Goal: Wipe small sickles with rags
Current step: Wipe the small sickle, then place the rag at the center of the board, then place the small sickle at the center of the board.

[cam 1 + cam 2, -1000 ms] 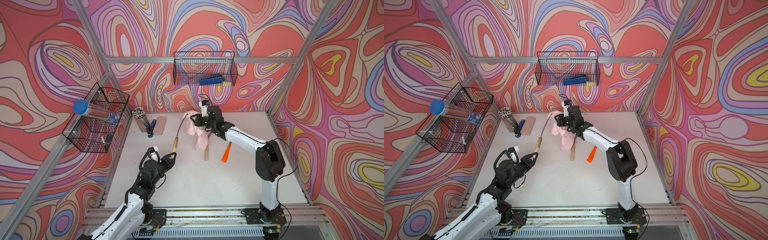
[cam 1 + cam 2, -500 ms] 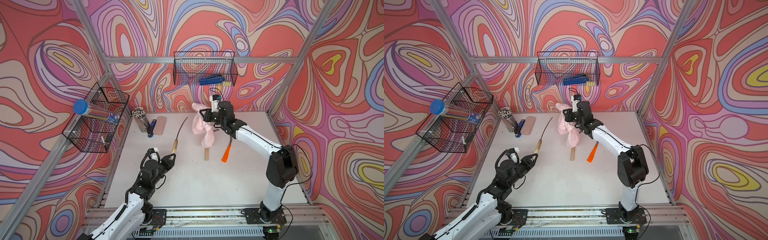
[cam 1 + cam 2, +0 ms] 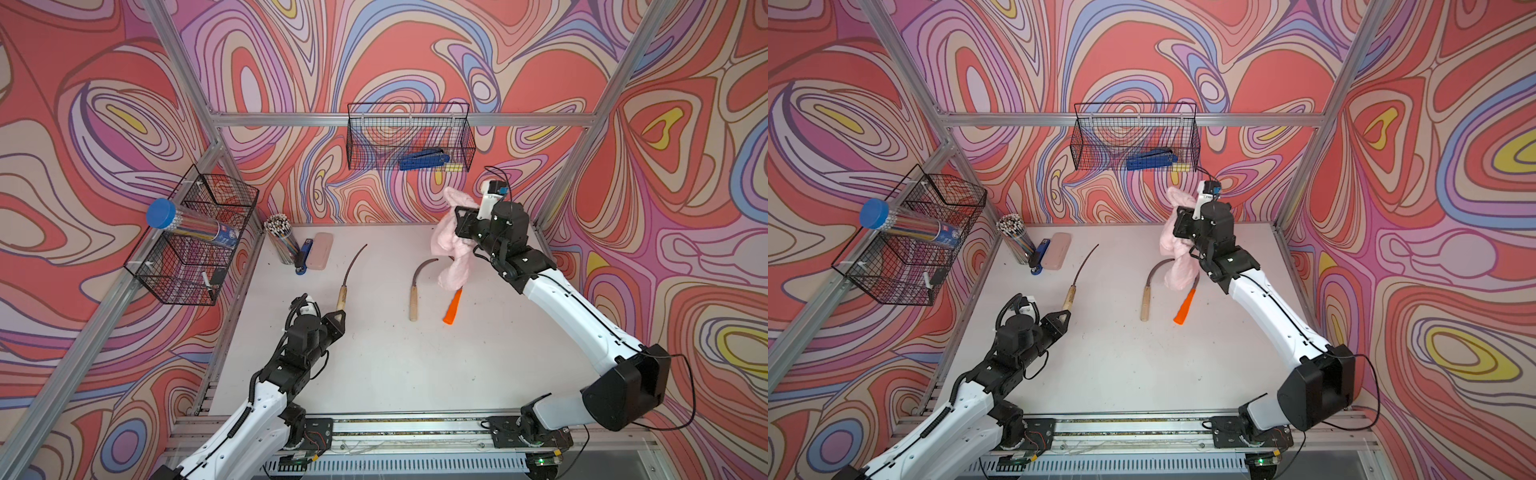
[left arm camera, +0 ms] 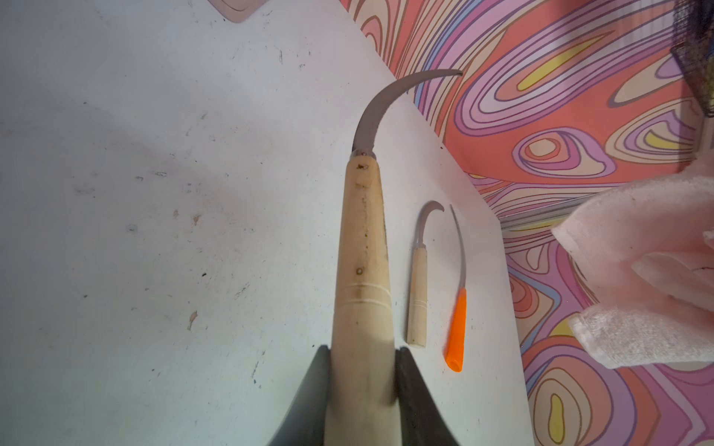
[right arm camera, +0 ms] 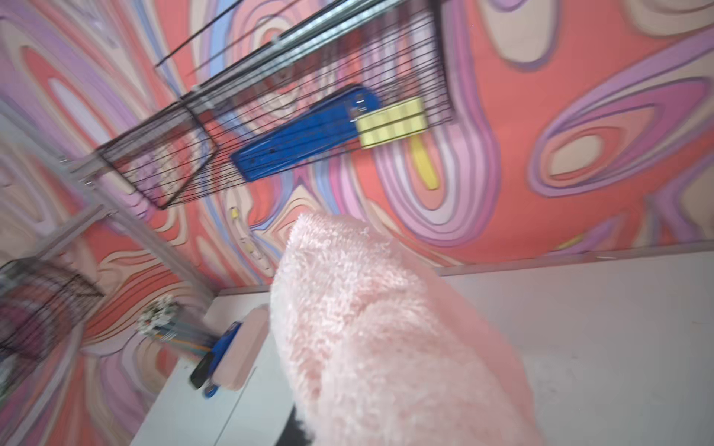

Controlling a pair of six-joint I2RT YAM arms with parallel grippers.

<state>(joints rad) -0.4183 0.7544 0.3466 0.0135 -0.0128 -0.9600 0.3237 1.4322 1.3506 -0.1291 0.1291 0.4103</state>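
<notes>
Jaws of the left gripper (image 4: 363, 361) are pinching a sickle (image 4: 361, 231) by its handle end, leaving the blade free toward the back of the table (image 3: 374, 374). Jaws of the right gripper (image 3: 459, 226) are squeezing the rag (image 3: 451, 266), which is hanging over two more sickles (image 3: 413, 299), probably for wiping.

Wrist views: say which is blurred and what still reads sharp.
Right wrist view: wire basket and wall streaked with blur, pink rag fairly crisp. Left wrist view: held sickle sharp, rag at the edge slightly soft.
</notes>
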